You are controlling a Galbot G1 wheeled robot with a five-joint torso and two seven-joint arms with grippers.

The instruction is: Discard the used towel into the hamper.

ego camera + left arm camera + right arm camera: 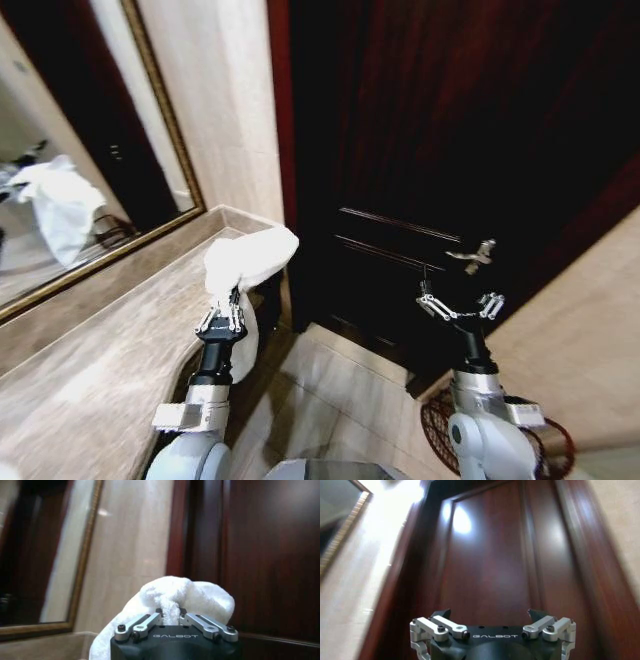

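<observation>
Towel (248, 262) is gripped in the left tool (221, 322), raised above the surface (90, 380) edge; right tool (461, 307) is held open, idle; hamper (440, 430) on the floor is not yet reached

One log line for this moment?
left end effector: shut on towel, raised | right end effector: open | hamper: beside right arm

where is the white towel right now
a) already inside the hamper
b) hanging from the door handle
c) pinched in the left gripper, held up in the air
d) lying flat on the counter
c: the left gripper is shut on the towel, which bunches above its fingers and drapes down beside the arm, while the hamper stands on the floor by the right arm and the right gripper is open and empty.
</observation>
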